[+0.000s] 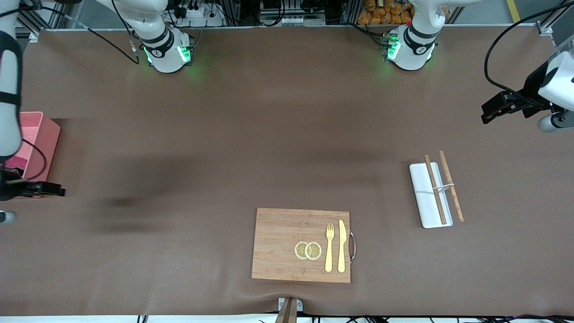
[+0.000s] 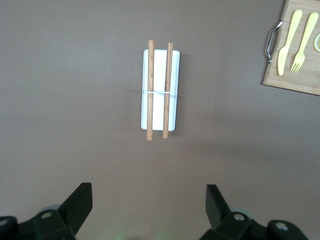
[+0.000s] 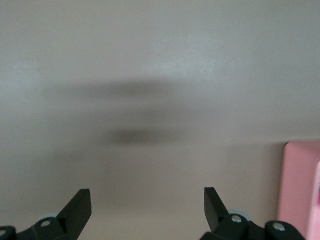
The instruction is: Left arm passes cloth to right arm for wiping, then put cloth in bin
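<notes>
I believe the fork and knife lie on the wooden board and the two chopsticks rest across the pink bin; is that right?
Not quite: the chopsticks rest across the white tray, not the pink bin, as the front view and left wrist view show. The fork and knife do lie on the wooden board.

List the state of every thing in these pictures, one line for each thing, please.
left gripper: open, empty, over bare table at the left arm's end.
right gripper: open, empty, beside the bin.
bin: upright at the right arm's end; cloth partly visible inside.
cloth: in the bin, partly visible.
chopsticks: lying across the white tray.
fork, knife, lemon slices: flat on the wooden board.
</notes>
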`<act>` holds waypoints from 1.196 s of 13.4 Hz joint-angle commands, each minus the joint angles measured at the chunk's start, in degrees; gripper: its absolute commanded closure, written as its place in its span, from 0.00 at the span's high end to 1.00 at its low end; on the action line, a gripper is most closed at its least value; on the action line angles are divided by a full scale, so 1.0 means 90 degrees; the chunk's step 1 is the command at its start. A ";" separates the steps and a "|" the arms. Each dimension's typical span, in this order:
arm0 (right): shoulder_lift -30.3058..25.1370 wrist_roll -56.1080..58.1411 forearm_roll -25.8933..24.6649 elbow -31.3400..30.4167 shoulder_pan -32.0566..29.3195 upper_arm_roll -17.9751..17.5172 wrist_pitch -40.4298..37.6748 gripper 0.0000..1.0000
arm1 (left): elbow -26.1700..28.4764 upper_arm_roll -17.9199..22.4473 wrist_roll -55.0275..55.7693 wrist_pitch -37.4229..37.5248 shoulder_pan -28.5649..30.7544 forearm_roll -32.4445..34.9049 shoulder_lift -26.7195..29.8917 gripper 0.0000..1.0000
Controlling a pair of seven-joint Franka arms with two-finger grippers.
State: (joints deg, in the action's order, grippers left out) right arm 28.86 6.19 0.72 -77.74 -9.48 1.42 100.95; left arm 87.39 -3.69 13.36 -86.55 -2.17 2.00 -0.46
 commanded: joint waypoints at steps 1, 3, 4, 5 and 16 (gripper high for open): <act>-0.0568 -0.1299 0.0027 -0.0462 0.0466 0.0057 -0.0114 1.00 | 0.0329 -0.0029 -0.0029 -0.0149 0.0026 0.0100 0.0295 1.00; -0.1152 -0.1760 0.0027 -0.1066 0.0720 0.0057 -0.0114 1.00 | 0.0455 -0.0029 0.0000 -0.0139 0.0016 0.0100 0.0421 1.00; -0.1532 -0.1781 0.0027 -0.1475 0.0750 0.0057 -0.0065 1.00 | 0.0494 -0.0029 0.0010 -0.0139 0.0016 0.0100 0.0442 1.00; -0.1875 -0.1781 0.0037 -0.1770 0.0741 0.0057 -0.0055 1.00 | 0.0495 -0.0039 0.0010 -0.0139 0.0016 0.0100 0.0442 1.00; -0.3255 -0.1361 0.0008 -0.2379 0.0614 0.0096 -0.0348 1.00 | 0.0456 -0.0029 -0.0127 -0.0129 0.0026 0.0109 0.0461 1.00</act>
State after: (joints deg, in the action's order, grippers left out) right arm 1.78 -6.94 0.71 -97.55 -3.42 2.66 97.41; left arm 89.90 -3.76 13.33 -86.84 -2.19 2.00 1.91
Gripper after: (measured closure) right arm 0.000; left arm 0.000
